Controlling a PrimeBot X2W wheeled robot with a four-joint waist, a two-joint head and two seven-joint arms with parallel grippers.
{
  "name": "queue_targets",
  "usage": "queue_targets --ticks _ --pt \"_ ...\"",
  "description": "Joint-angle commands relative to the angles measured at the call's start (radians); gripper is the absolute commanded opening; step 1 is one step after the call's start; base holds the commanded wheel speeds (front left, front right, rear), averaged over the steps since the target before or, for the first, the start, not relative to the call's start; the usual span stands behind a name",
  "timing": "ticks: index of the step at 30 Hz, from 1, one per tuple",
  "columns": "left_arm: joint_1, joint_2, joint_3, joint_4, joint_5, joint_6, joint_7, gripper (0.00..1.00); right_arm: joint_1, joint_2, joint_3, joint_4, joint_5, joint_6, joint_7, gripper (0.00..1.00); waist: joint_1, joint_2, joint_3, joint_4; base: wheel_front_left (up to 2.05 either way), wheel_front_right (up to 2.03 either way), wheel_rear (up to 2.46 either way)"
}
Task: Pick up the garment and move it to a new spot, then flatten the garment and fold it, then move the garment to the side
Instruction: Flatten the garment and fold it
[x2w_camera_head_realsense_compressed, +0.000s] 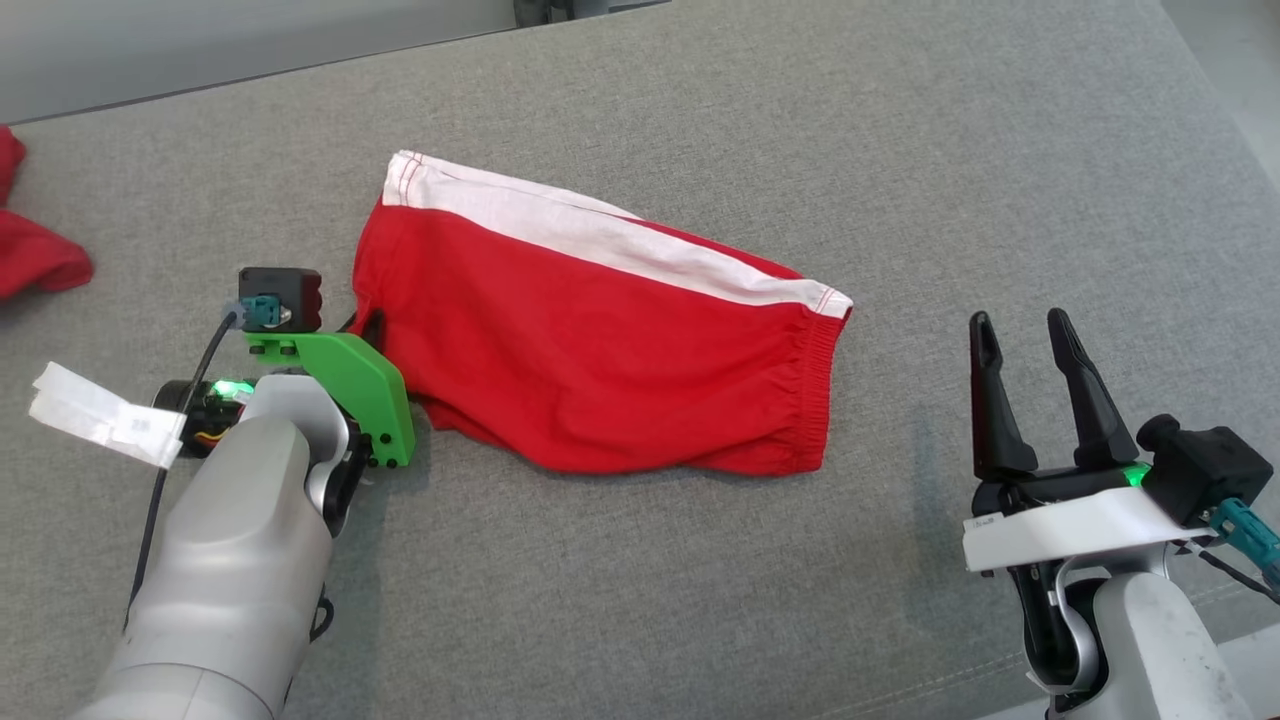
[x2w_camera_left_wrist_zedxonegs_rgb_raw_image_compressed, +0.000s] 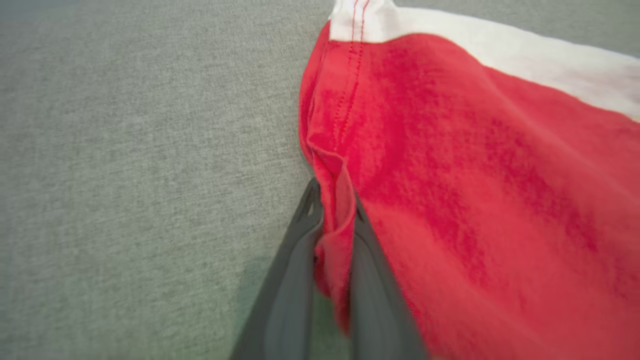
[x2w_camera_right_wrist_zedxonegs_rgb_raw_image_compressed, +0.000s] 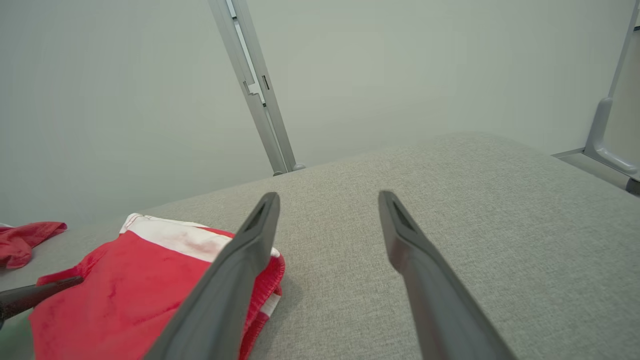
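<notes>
The garment (x2w_camera_head_realsense_compressed: 600, 340) is a pair of red shorts with a white side stripe, lying folded on the grey cushion. My left gripper (x2w_camera_left_wrist_zedxonegs_rgb_raw_image_compressed: 334, 197) is shut on the garment's left edge (x2w_camera_left_wrist_zedxonegs_rgb_raw_image_compressed: 332, 220); red cloth is pinched between its two dark fingers. In the head view the left gripper (x2w_camera_head_realsense_compressed: 375, 325) sits at the garment's left edge, mostly hidden behind its green mount. My right gripper (x2w_camera_head_realsense_compressed: 1028, 330) stands open to the right of the garment, apart from it, with nothing between its fingers. The right wrist view shows the garment (x2w_camera_right_wrist_zedxonegs_rgb_raw_image_compressed: 125, 290) at lower left, beyond the open right gripper (x2w_camera_right_wrist_zedxonegs_rgb_raw_image_compressed: 327, 200).
A second red cloth (x2w_camera_head_realsense_compressed: 30, 250) lies at the far left edge of the grey cushion (x2w_camera_head_realsense_compressed: 900, 150). The cushion's far edge runs along the top, with a wall and metal post (x2w_camera_right_wrist_zedxonegs_rgb_raw_image_compressed: 255, 85) behind. The cushion's right edge drops off near my right arm.
</notes>
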Motion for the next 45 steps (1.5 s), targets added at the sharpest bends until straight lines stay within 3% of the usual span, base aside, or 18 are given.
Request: queue_targets --ticks 1,7,17,25,34,35,36,37,38,45 --pt "0.030 0.008 -0.007 -0.002 -0.012 -0.002 -0.008 0.00 0.015 -0.002 -0.002 -0.005 0.002 0.000 -0.003 1.00 0.0000 0.0000 -0.014 0.012 0.00 0.00 0.00" --pt "0.065 0.015 0.008 -0.021 -0.047 -0.002 -0.079 0.00 0.024 -0.002 -0.015 -0.001 -0.006 0.000 -0.003 1.00 0.0000 0.0000 -0.056 0.048 0.00 0.00 0.00" --pt "0.236 -0.008 0.055 -0.108 -0.098 0.037 -0.211 0.00 0.053 -0.002 -0.063 0.004 -0.035 0.000 -0.002 1.00 0.0000 0.0000 -0.123 0.128 0.00 0.00 0.00" --pt "0.435 -0.036 0.111 -0.301 -0.138 0.106 -0.232 0.00 0.075 -0.002 -0.068 0.007 -0.056 0.000 0.030 1.00 0.0000 0.0000 -0.156 0.171 0.00 0.00 0.00" --pt "0.586 -0.025 0.125 -0.495 -0.145 0.178 -0.217 0.00 0.081 -0.002 -0.050 0.024 -0.060 0.000 0.057 1.00 0.0000 0.0000 -0.177 0.174 0.00 0.00 0.00" --pt "0.593 -0.022 0.126 -0.509 -0.143 0.185 -0.216 0.06 0.080 -0.002 -0.047 0.025 -0.059 0.000 0.058 1.00 0.0000 0.0000 -0.178 0.173 0.00 0.00 0.00" --pt "0.603 -0.017 0.126 -0.526 -0.138 0.192 -0.217 0.60 0.080 -0.002 -0.045 0.026 -0.059 0.000 0.059 1.00 0.0000 0.0000 -0.180 0.171 0.00 0.00 0.00" --pt "0.610 -0.012 0.124 -0.540 -0.129 0.196 -0.219 0.96 0.080 -0.002 -0.044 0.028 -0.059 0.000 0.060 1.00 0.0000 0.0000 -0.181 0.170 0.00 0.00 0.00" --pt "0.617 -0.005 0.124 -0.557 -0.121 0.203 -0.221 1.00 0.080 -0.002 -0.042 0.029 -0.058 0.000 0.062 1.00 0.0000 0.0000 -0.184 0.168 0.00 0.00 0.00" --pt "0.654 0.027 0.125 -0.699 -0.047 0.215 -0.232 1.00 0.084 -0.002 -0.044 0.038 -0.065 0.000 0.074 1.00 0.0000 0.0000 -0.201 0.169 0.00 0.00 0.00"
